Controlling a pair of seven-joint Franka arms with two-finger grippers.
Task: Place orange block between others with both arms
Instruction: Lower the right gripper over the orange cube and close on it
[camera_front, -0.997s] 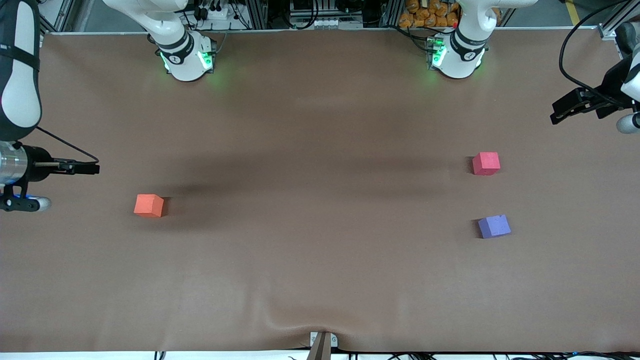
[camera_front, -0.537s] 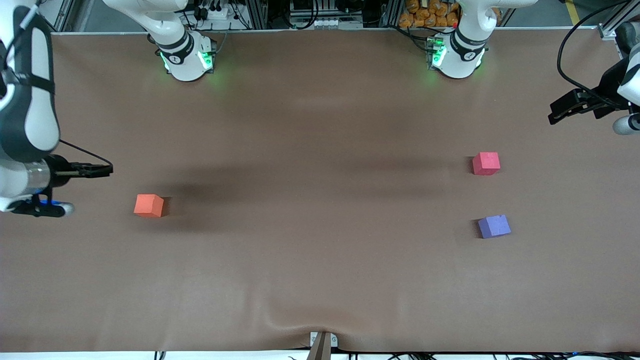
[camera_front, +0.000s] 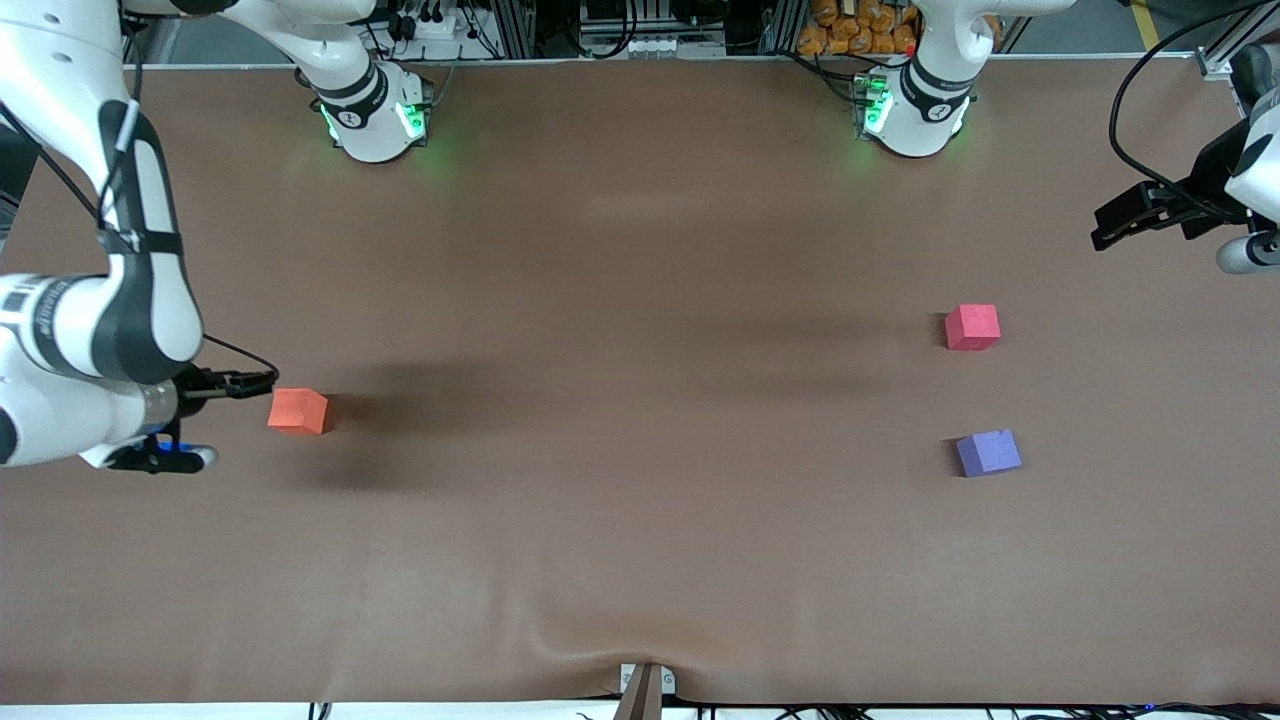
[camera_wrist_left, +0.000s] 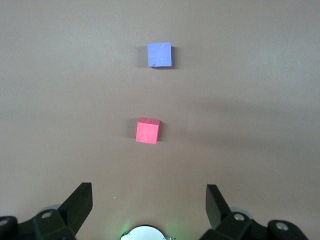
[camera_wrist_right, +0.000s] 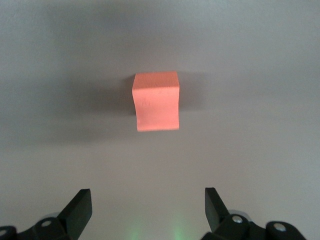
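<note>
While orange block (camera_front: 297, 410) sits untouched toward the right arm's end of the surface (camera_front: 640, 550), right end effector (camera_front: 250, 381) comes down toward it from well above, wide open, empty, lined up to grasp. Left end effector (camera_front: 1118, 224) waits open, empty, high above the table. All matte, foam-like.

I see the table (camera_front: 640, 560) covered in a matt brown cloth, rumpled at the edge nearest the front camera. The orange block (camera_front: 297, 410), the red block (camera_front: 972, 327) and the purple block (camera_front: 988, 452) look like dull, soft foam. My arms (camera_front: 90, 330) wear glossy white plastic shells with black bands.
</note>
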